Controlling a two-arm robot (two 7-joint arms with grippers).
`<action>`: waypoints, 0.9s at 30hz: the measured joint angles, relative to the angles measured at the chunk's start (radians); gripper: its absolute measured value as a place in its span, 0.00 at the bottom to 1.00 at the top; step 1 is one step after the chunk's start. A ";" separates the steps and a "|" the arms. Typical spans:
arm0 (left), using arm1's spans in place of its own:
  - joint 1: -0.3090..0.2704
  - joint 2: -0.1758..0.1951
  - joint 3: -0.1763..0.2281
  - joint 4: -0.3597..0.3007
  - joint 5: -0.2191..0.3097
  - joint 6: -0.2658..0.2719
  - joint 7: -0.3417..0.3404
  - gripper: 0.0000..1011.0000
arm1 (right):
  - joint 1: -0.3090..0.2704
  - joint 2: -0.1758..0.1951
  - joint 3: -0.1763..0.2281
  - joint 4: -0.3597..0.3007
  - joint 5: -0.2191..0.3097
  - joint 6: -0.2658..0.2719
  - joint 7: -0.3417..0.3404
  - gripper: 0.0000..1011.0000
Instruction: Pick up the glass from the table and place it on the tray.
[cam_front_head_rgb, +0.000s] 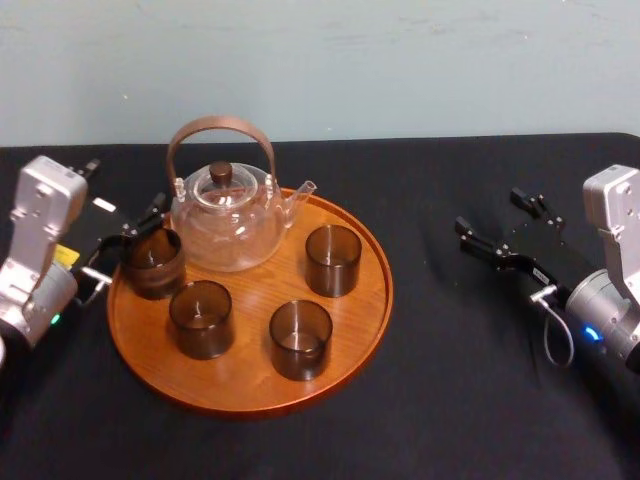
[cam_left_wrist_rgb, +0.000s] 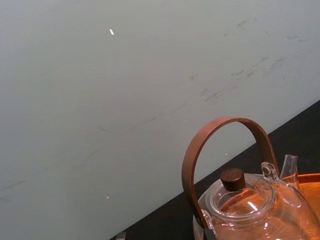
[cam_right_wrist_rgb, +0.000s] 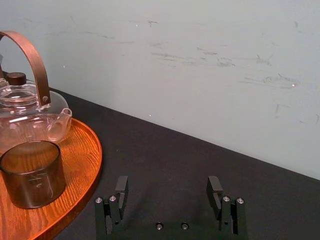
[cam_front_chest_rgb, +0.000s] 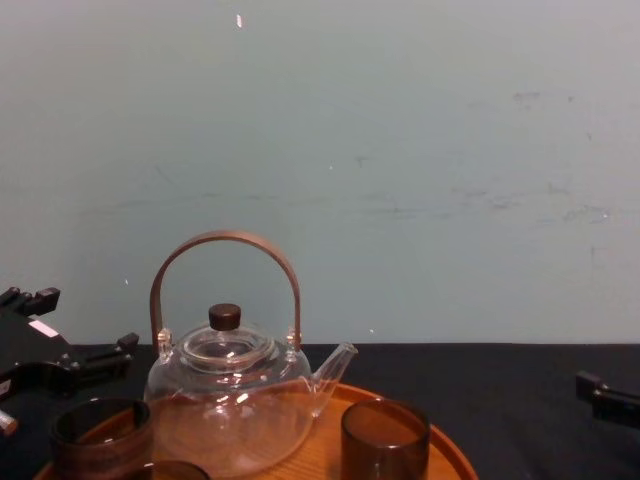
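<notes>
I'd lift open left end effector straight up from glass on tray, clear of teapot; right end effector parked open.

free: tabletop right of tray | blocked: teapot at tray's back, four glasses spread before it

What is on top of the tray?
A teapot, the glass at the left end effector, and three other glasses. The teapot covers part of the tray's far rim.
</notes>
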 joint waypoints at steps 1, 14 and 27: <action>0.000 0.000 0.000 0.000 0.000 0.000 0.000 0.99 | 0.000 0.000 0.000 0.000 0.000 0.000 0.000 0.99; 0.000 0.000 0.000 0.000 0.000 0.000 0.000 0.99 | -0.001 0.002 -0.002 -0.003 0.002 0.001 0.001 0.99; 0.000 0.000 0.000 0.000 0.000 0.000 0.000 0.99 | -0.001 0.004 -0.002 -0.004 0.004 0.002 0.001 0.99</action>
